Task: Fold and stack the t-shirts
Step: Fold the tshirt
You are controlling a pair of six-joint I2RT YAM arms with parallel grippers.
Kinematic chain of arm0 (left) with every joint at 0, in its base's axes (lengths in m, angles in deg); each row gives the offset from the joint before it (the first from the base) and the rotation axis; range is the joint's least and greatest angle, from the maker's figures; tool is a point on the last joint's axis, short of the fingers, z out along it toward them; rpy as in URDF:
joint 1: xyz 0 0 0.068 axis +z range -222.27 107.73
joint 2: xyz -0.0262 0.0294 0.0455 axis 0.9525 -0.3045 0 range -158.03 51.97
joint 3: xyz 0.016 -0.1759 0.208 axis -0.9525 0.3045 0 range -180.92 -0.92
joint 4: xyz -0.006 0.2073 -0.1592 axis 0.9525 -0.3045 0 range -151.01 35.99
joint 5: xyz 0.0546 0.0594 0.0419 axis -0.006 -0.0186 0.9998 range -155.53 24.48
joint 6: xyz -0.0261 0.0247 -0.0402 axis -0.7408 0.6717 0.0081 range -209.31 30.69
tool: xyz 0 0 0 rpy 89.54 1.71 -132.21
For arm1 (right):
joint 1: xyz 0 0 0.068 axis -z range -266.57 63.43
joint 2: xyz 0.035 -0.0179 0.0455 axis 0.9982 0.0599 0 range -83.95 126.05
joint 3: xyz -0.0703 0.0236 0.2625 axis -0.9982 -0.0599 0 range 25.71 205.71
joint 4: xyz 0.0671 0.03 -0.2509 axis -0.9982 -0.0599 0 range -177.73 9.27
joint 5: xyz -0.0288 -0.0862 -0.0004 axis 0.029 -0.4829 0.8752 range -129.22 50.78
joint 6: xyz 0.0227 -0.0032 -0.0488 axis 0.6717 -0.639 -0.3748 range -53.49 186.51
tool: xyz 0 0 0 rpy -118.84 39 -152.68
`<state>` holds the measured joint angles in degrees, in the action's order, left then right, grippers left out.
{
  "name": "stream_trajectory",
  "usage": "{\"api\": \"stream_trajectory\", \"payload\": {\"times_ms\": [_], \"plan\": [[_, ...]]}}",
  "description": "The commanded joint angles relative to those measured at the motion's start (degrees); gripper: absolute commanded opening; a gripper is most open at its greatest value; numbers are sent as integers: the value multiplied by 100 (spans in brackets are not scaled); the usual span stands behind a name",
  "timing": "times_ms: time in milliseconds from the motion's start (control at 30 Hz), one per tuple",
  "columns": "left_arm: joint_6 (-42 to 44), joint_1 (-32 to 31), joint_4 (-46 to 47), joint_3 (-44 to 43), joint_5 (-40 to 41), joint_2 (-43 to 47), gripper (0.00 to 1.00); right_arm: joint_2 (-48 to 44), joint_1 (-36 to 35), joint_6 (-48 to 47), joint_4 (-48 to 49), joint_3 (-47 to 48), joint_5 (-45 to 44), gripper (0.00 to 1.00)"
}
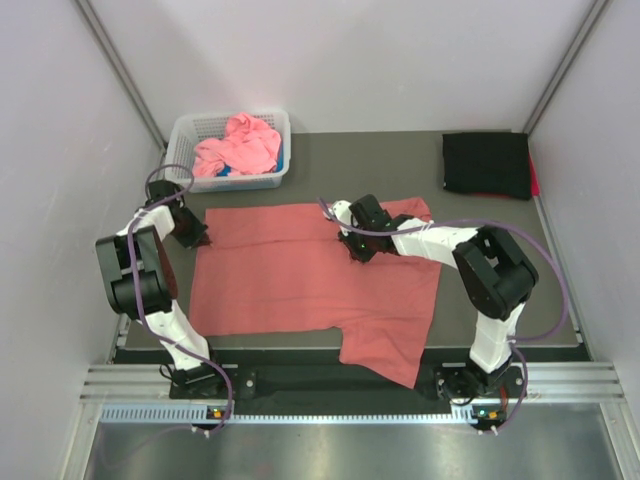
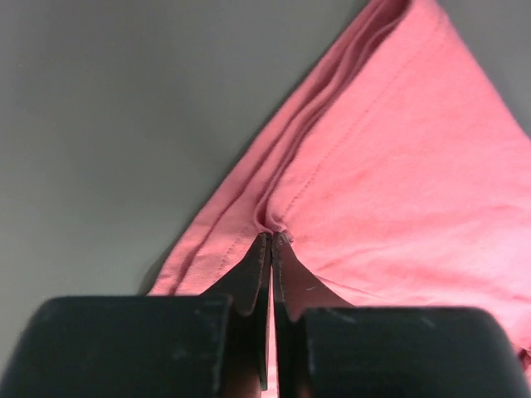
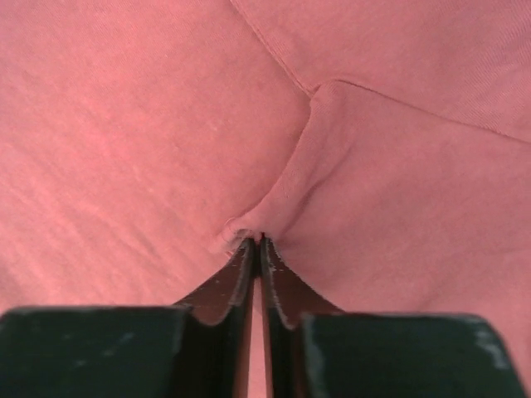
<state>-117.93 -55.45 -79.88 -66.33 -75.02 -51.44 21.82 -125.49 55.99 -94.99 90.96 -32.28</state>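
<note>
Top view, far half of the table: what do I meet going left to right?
white basket holding a pink t-shirt → right gripper pinching the salmon-red t-shirt → folded black t-shirt

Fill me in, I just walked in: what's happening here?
Both arms are working on the salmon-red t-shirt, spread out on the table. The left gripper is pinched on its far left hem, the right gripper on a pucker of cloth near the far edge. A folded black shirt lies at the far right; a pink shirt sits in the white basket.
</note>
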Motion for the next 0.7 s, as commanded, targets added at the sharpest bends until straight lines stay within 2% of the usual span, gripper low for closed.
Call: {"api": "stream_trajectory", "payload": {"times_ms": [0,200,433,667], "plan": [[50,-29,135,-253,-35,50,0,-110,-107,103,29,136,-175,3],[102,-30,-102,-543,272,50,0,-443,-204,147,-672,513,-324,0],[181,-21,-120,-649,492,120,0,-321,-213,393,-1806,1199,-352,0],[243,-38,-173,-552,685,-56,0,-110,-318,806,-2107,1297,-18,0]]}}
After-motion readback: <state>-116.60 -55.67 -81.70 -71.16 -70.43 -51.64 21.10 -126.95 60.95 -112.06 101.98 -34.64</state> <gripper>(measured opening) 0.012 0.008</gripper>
